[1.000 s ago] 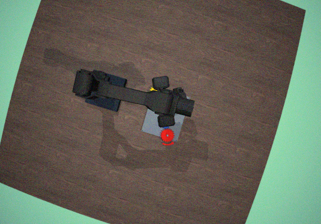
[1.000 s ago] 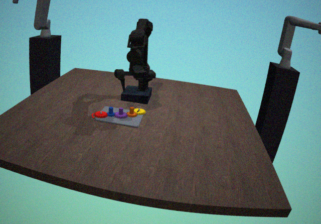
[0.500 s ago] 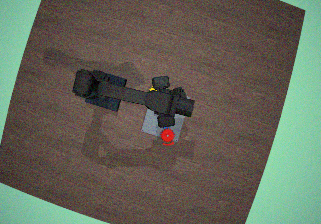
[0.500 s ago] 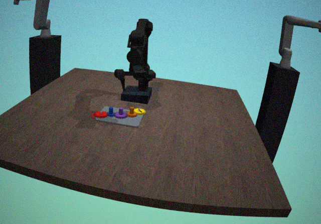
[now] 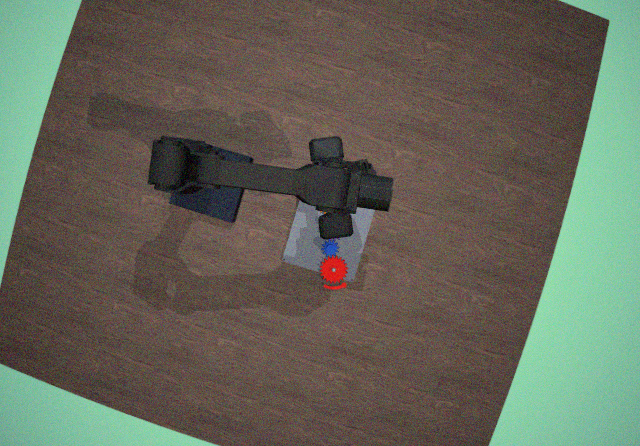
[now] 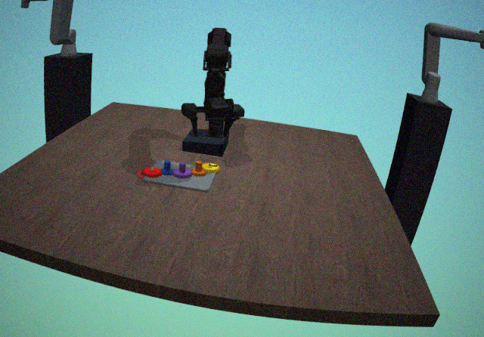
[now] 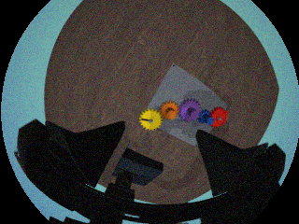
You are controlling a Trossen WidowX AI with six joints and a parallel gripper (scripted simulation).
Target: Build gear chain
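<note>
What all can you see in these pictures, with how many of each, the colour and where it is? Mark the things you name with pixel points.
Red gear [image 5: 326,270] [image 6: 151,173] [image 7: 216,117]: one, red, at one end of the gear row
Blue gear [image 5: 330,248] [image 6: 167,168] [image 7: 204,114]: one, blue, beside the red
Purple gear [image 6: 182,174] [image 7: 185,111]: one, purple, mid-row
Orange gear [image 6: 199,167] [image 7: 164,110]: one, orange, between purple and yellow
Yellow gear [image 6: 206,168] [image 7: 150,125]: one, yellow with black stripe, other end
Curved arrow [image 5: 334,287]: one, red, beside the red gear
Board [image 5: 290,250] [image 6: 199,185] [image 7: 173,81]: one, grey, under the row
Table [image 5: 439,301] [image 6: 273,239] [image 7: 93,79]: one, brown, under everything
Background arms [image 6: 61,15] [image 6: 430,52]: two, grey, on dark pedestals
Robot arm [image 5: 263,178] [image 6: 215,85]: one, black, behind the board in the exterior view
Gripper [image 6: 211,133] [image 7: 161,130]: one, black, open above the table
</note>
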